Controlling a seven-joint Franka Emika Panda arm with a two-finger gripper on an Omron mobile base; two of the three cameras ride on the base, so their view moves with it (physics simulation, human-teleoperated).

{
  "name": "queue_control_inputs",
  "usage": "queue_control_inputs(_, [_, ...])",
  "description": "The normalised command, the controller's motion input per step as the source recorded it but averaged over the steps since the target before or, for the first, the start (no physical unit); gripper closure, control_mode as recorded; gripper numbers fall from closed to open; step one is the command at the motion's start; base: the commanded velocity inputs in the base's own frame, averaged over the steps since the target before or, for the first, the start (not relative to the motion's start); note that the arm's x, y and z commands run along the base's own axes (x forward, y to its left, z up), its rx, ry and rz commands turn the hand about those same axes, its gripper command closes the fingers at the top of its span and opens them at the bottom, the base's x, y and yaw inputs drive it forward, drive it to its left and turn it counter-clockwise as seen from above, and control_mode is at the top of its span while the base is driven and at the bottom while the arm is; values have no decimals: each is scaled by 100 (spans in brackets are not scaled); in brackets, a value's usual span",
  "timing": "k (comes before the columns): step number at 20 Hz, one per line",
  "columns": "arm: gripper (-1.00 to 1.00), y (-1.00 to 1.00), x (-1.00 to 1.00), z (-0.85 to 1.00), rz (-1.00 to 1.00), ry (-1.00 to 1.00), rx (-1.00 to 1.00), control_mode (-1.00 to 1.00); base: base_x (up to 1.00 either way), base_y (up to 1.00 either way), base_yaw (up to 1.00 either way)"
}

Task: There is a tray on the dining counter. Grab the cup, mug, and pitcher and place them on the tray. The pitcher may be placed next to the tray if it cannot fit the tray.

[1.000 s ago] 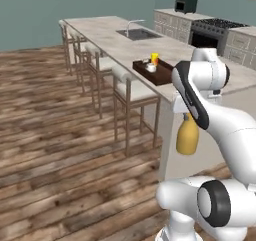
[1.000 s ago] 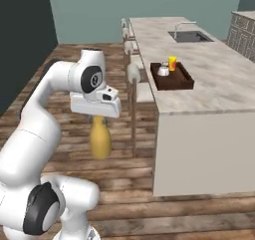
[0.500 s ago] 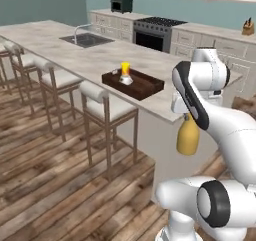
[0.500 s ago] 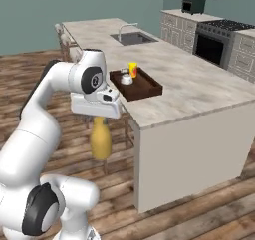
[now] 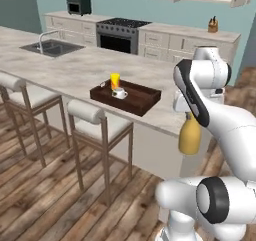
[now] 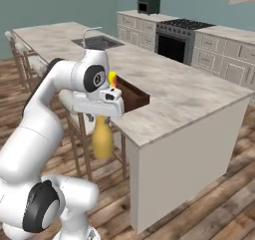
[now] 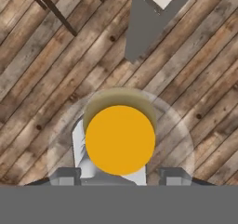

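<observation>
My gripper [image 5: 189, 117] is shut on the neck of the mustard-yellow pitcher [image 5: 190, 136], which hangs upright below my hand, off the end of the dining counter [image 5: 75, 67] and above the wooden floor. In the right base view the gripper [image 6: 101, 118] holds the pitcher [image 6: 102, 140] in front of the counter's near edge. The hand view looks straight down on the pitcher's round top [image 7: 120, 140] between my fingertips [image 7: 66, 176]. The dark brown tray [image 5: 146, 98] lies on the counter with the yellow cup [image 5: 115, 80] and the white mug [image 5: 119, 93] on it. In the right base view my arm hides part of the tray [image 6: 132, 97].
Stools [image 5: 93, 116] stand along the counter's near side. A sink [image 5: 50, 47] is set in the counter further left. A stove [image 5: 122, 32], a knife block [image 5: 213, 25] and a small oven [image 5: 78, 5] line the back wall. Wooden floor [image 6: 214, 204] surrounds the counter's end.
The whole picture has shifted, so the base has driven: the counter and tray now appear nearer and further round. The pitcher has stayed hanging in my gripper the same way.
</observation>
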Motion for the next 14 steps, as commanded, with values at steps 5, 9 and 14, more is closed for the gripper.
queue_control_inputs(5, [100, 0, 0, 0, 0, 0, 0, 100, 37, 52, -27])
queue_control_inputs(9, [100, 0, 0, 0, 0, 0, 0, 100, 48, 53, -24])
queue_control_inputs(14, [100, 0, 0, 0, 0, 0, 0, 100, 60, 35, -21])
